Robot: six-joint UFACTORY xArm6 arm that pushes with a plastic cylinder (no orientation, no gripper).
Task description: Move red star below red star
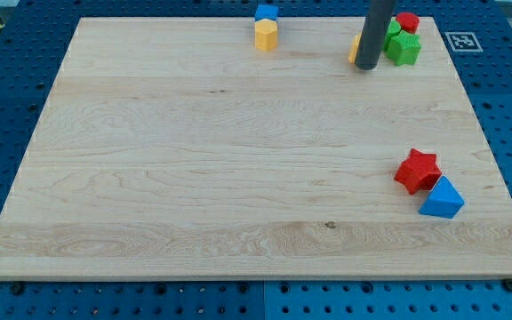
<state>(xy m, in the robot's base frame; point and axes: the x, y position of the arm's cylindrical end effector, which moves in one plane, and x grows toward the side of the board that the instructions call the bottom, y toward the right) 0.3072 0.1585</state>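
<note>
A red star lies at the view's lower right of the wooden board, touching a blue triangle below and right of it. My tip stands near the view's top right, far above the red star. It partly hides a yellow block on its left. Just right of the rod are a green block and a red block at the board's top edge.
A blue block sits on the top edge at the centre, with a yellow block right below it. A blue pegboard surface surrounds the board.
</note>
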